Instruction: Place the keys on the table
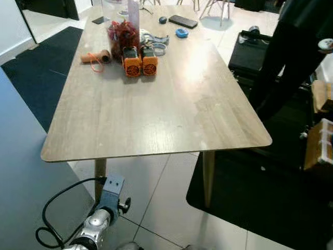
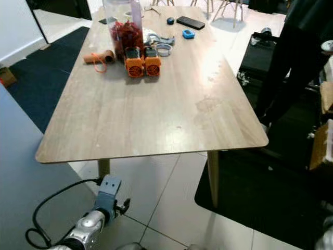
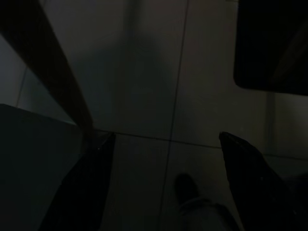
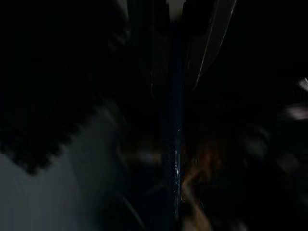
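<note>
Two arms are hanging low as I am standing at the near end of the table (image 1: 156, 125), so neither one is reaching over the wood yet. On my left, my left arm (image 1: 96, 221) is dangling below the table edge beside the table leg (image 1: 100, 172); the left gripper (image 3: 163, 192) is looking down at the tiled floor (image 3: 144, 86) with its two black fingers (image 3: 82, 187) spread wide and nothing between them. Moving along the tabletop, a roll with an orange cord (image 1: 96, 57), a clear jar of red things (image 1: 122, 31) and two orange blocks (image 1: 140, 65) are sitting together at the far end, leaving the near half bare, which I judge to be the natural spot for a set-down. I am not making out the keys anywhere. On my right, a person in dark clothes (image 1: 291, 57) is standing by the table's side. My right wrist view is too dark and smeared, so I cannot tell whether that gripper is holding anything.
</note>
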Available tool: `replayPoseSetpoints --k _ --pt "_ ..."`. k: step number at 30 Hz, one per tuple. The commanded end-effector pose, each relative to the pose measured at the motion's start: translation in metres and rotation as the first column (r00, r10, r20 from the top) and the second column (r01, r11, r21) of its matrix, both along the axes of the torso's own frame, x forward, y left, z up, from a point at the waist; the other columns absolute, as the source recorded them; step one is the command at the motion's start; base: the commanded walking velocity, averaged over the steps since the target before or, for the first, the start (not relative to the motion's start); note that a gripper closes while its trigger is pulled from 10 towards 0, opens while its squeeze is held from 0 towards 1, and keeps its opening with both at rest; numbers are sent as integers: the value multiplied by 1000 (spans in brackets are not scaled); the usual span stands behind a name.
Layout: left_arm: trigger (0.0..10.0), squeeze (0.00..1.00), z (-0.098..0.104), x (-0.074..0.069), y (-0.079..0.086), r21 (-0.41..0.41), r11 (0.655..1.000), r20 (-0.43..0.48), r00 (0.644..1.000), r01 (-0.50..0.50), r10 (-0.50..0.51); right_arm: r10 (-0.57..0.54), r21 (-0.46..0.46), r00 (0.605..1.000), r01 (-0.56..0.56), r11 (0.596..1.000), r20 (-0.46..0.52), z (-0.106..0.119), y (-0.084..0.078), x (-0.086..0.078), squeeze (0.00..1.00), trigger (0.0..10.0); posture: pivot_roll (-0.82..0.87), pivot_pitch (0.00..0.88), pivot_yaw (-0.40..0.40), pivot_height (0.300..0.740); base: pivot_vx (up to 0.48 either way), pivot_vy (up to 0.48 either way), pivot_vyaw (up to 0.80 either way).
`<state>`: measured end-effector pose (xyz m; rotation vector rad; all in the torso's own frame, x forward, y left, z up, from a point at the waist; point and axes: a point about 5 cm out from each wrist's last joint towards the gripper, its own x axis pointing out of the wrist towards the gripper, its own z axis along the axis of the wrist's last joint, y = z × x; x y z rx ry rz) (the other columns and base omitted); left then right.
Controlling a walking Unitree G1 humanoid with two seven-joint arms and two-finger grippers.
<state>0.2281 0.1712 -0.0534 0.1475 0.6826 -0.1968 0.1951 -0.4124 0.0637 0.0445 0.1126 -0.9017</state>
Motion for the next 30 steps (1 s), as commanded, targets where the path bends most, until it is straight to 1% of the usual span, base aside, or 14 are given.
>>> replayPoseSetpoints --k 1,7,8,11,14,15,17,18,20,21,23,25,27,30 --pt "10000 0 -3 -5 3 13 1000 -14 1000 9 -9 27 -17 995 -25 1000 97 24 -6 16 0 10000 75 51 -13 740 0 0 0" --pt "10000 0 -2 -4 3 13 1000 -12 1000 11 -11 235 -48 953 -230 972 190 64 10 67 0 10000 79 46 -14 740 0 0 0" --pt "10000 0 -2 -4 4 13 1000 -11 1000 11 -11 419 -75 889 -412 908 184 79 36 98 0 10000 79 46 -13 740 0 0 0" --pt "10000 0 -2 -4 4 13 1000 -11 1000 11 -11 483 -86 858 -475 876 177 84 47 108 0 10000 79 46 -13 740 0 0 0" --pt "10000 0 -1 -3 4 12 1000 -10 1000 11 -11 732 -80 666 -729 679 146 92 108 144 0 10000 80 49 -12 740 0 0 0" --pt "10000 0 -1 -3 4 12 1000 -10 1000 11 -11 732 -80 666 -729 679 146 92 108 144 0 10000 80 49 -12 740 0 0 0" --pt "10000 0 -1 -3 4 10 1000 -8 1000 11 -11 851 -74 511 -850 521 116 93 147 157 0 10000 81 51 -13 740 0 0 0" --pt "10000 0 -1 -3 4 10 1000 -8 1000 11 -11 851 -74 511 -850 521 116 93 147 157 0 10000 81 51 -13 740 0 0 0" --pt "10000 0 -1 -2 4 8 1000 -7 1000 9 -9 917 -69 387 -917 394 96 94 172 161 0 10000 83 50 -14 740 0 0 0" --pt "10000 0 -1 -2 4 8 1000 -7 1000 9 -9 917 -69 387 -917 394 96 94 172 161 0 10000 83 50 -14 740 0 0 0" --pt "10000 0 -1 -2 4 7 1000 -7 1000 8 -8 953 -55 289 -954 294 88 94 192 161 0 10000 82 51 -14 740 0 0 0" --pt "10000 0 -1 -2 4 7 1000 -7 1000 8 -8 953 -55 289 -954 294 88 94 192 161 0 10000 82 51 -14 740 0 0 0" --pt "10000 0 -1 -2 4 6 1000 -7 1000 7 -7 969 -47 237 -970 240 69 92 200 160 0 10000 82 50 -15 740 0 0 0" --pt "10000 0 -1 -2 4 2 1000 -6 1000 7 -7 994 14 103 -995 103 -25 77 217 151 0 10000 80 51 -16 740 0 0 0"
